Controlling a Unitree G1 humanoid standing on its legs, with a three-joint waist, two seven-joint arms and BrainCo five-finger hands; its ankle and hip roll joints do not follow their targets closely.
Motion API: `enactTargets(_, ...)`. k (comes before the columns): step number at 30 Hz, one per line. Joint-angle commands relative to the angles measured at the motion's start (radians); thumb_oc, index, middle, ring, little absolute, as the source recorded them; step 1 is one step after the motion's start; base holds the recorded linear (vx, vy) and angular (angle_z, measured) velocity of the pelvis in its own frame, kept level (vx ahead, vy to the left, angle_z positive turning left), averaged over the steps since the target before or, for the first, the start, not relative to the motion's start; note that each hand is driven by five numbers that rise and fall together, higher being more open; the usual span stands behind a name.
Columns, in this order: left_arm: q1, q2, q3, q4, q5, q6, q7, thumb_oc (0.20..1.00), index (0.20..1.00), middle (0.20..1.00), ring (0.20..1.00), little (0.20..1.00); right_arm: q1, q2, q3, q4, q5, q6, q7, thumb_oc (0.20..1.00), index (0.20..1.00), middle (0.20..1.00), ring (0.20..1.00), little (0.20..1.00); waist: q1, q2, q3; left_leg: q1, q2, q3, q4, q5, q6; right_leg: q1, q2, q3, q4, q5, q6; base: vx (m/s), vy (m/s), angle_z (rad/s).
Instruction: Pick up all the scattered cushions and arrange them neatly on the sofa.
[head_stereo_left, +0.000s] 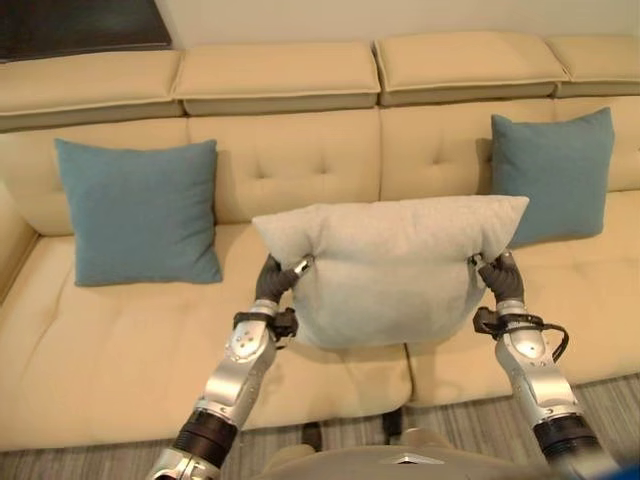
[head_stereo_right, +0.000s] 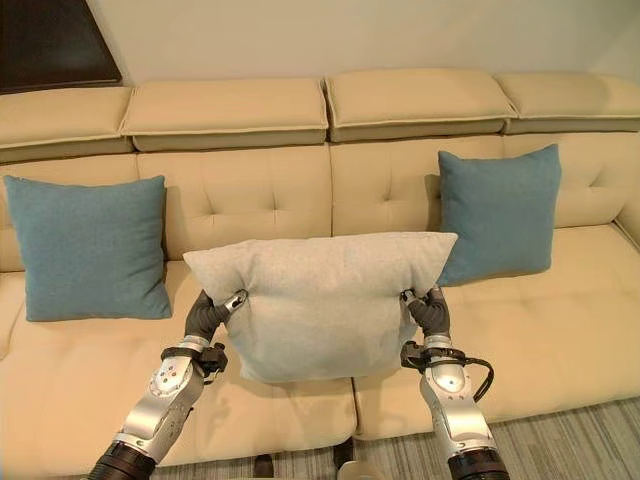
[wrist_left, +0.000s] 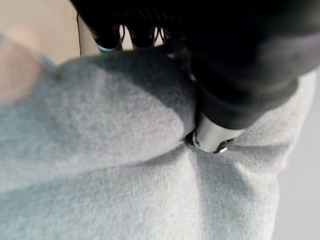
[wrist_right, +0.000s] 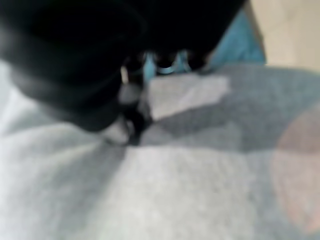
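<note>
Care was needed: left hand and right hand each pinched the pale grey square fabric cushion; set it upright between the blue cushions on the beige sofa.

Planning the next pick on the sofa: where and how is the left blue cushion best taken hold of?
Grip the left blue cushion by its two upper corners, one hand on each, coming from the front. It stands upright against the sofa backrest, so the top corners are free, much as both hands hold the grey cushion now.
</note>
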Motion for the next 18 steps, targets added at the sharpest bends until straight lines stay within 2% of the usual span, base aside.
enactTargets(1,-0.155,0.022,-0.008,-0.104,0.019,-0.107,0.022,0.2,0.2,0.2,0.2,0.2,-0.144,-0.035,0.002,-0.094,-0.024,-0.083,-0.025,0.2,0.2,0.2,0.2,0.2,0.005,-0.034,-0.014,-0.075,-0.017,0.064,0.131,-0.107,-0.01,-0.042,-0.064,-0.007,0.162,-0.142,0.068,-0.07,-0.021,0.08)
enactTargets(6,-0.259,0.022,-0.015,-0.075,0.029,-0.129,0.065,0.2,0.2,0.2,0.2,0.2,-0.255,-0.063,0.031,-0.077,-0.034,-0.09,-0.055,0.2,0.2,0.2,0.2,0.2,0.009,-0.033,0.006,-0.158,-0.019,0.059,0.151,-0.1,-0.012,-0.116,-0.065,0.0,0.164,-0.125,0.067,-0.05,-0.012,0.03)
enactTargets(13,-0.615,0.082,-0.082,0.113,0.074,-0.156,0.164,0.2,0.2,0.2,0.2,0.2,-0.605,-0.164,0.127,0.067,-0.007,-0.089,-0.128,0.2,0.2,0.2,0.2,0.2,0.021,-0.018,0.037,-0.307,-0.025,0.059,0.144,-0.057,-0.019,-0.269,-0.076,0.015,0.164,-0.083,0.071,-0.05,0.003,0.0)
enactTargets(17,-0.729,0.093,-0.114,0.176,0.075,-0.163,0.197,0.2,0.2,0.2,0.2,0.2,-0.732,-0.183,0.167,0.132,0.001,-0.091,-0.155,0.2,0.2,0.2,0.2,0.2,0.022,-0.013,0.054,-0.341,-0.026,0.058,0.144,-0.05,-0.023,-0.308,-0.075,0.013,0.173,-0.08,0.071,-0.02,-0.001,0.03)
enactTargets(18,-0.863,0.118,-0.153,0.26,0.084,-0.165,0.221,0.2,0.2,0.2,0.2,0.2,-0.862,-0.2,0.209,0.213,0.016,-0.093,-0.177,0.2,0.2,0.2,0.2,0.2,0.023,-0.011,0.078,-0.381,-0.028,0.057,0.152,-0.041,-0.027,-0.348,-0.077,0.012,0.18,-0.073,0.073,-0.07,0.001,0.06)
